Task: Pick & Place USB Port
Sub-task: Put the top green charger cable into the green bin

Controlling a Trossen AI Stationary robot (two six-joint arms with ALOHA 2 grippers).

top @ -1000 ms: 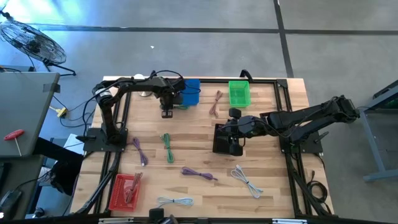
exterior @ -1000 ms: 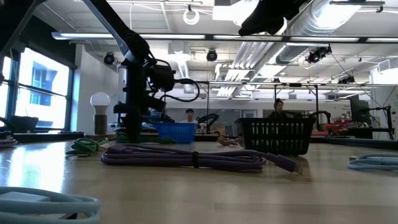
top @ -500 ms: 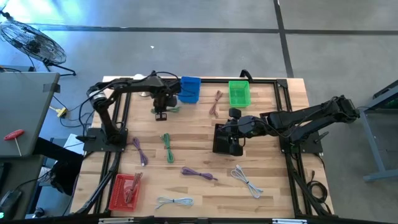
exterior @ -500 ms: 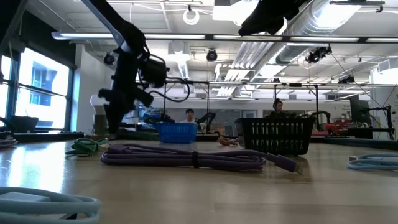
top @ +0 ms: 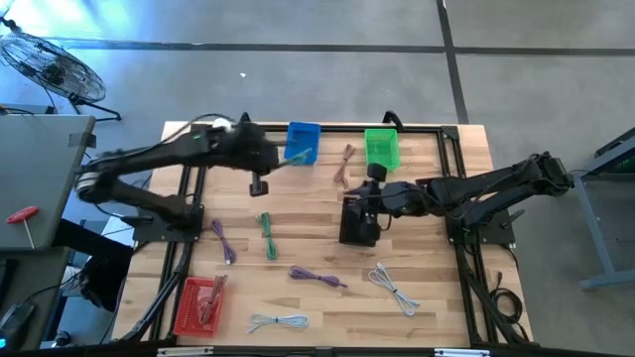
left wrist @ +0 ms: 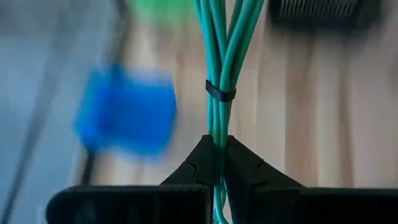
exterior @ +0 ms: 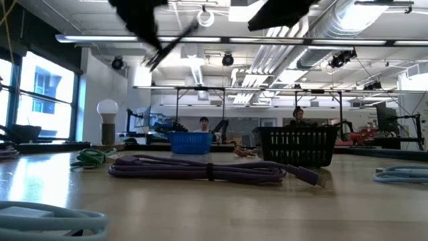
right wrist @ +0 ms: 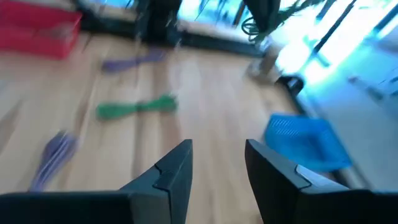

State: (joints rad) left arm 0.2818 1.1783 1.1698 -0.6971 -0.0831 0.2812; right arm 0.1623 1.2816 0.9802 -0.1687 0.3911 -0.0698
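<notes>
Down at the near left corner, the red basket (top: 199,306) holds a reddish cable bundle. Farther back, the left gripper (top: 260,184) is clamped on a teal-green cable (left wrist: 220,68), hanging just beside the blue basket (top: 302,142); what lies inside that one I cannot tell. Next, the green basket (top: 381,149) sits at the far edge, contents unclear. Below it, the right gripper (right wrist: 216,167), fingers apart and holding nothing, hovers by the black basket (top: 357,221).
</notes>
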